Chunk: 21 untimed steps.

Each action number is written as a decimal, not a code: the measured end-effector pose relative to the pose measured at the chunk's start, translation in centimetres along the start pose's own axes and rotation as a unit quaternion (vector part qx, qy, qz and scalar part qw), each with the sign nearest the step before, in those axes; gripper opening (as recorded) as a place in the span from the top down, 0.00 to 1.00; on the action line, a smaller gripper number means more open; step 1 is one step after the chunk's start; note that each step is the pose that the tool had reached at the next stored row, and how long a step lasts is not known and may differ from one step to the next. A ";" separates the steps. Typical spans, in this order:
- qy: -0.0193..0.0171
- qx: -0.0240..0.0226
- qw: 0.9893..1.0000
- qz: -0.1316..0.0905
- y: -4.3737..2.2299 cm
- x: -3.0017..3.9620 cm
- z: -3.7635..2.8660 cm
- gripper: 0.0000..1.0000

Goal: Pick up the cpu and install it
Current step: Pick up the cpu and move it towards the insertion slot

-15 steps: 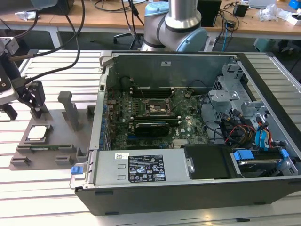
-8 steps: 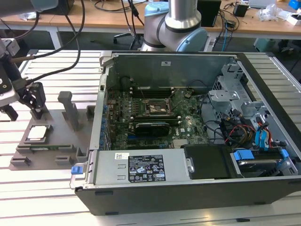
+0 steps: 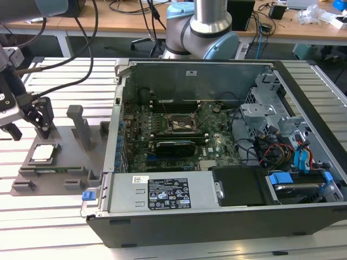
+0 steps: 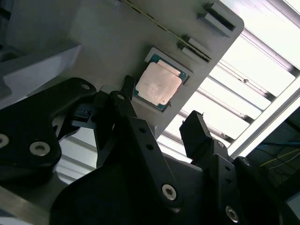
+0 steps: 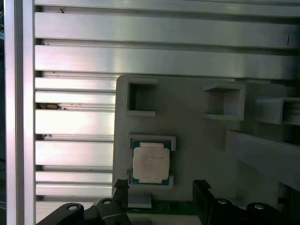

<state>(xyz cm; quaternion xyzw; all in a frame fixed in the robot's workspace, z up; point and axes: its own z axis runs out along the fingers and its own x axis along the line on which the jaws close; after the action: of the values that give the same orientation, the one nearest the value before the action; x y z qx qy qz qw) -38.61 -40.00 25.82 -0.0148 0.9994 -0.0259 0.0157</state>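
A robot arm's tool hovered above a grey holder plate at the exterior view's left, on a slatted metal bench. Its two dark fingers stood apart and held nothing. The cpu lay flat on the plate just below the tool, pale metal top up, untouched.

In both wrist views the chip sat in a shallow recess with raised lips along two of its sides. The lips probably kept it square and in a known spot. The fingers were spread wider than the chip, which suggested a grasp by its edges, though they were not yet level with it.

A tall grey post rose from the plate just to the exterior view's right of the tool, and smaller open pockets lay elsewhere on the plate. A thin green board edge lay in the plate beside the chip's recess.

An open computer case filled the middle and right of the exterior view. The square socket frame sat on the green board inside it, well apart from the chip. A long black card lay just on its near side. The case's left wall stood between plate and socket. Loose cables and a metal drive cage crowded the right.
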 end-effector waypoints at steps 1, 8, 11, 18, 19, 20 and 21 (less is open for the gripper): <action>0.000 0.000 1.000 0.000 0.00 0.00 0.04 0.34; 0.000 0.000 1.000 0.000 0.02 0.01 0.40 0.34; 0.000 0.000 1.000 0.000 0.03 0.02 0.51 0.34; 0.000 0.000 1.000 0.000 0.03 0.02 0.67 0.34; 0.000 0.000 1.000 0.000 0.03 0.02 0.68 0.34; 0.000 0.000 1.000 0.000 0.03 0.02 0.71 0.34; 0.000 0.000 1.000 0.000 0.04 0.02 0.73 0.34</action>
<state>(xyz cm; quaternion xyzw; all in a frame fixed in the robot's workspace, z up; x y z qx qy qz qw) -38.61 -40.01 25.09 -0.0148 0.9994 -0.0259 0.0157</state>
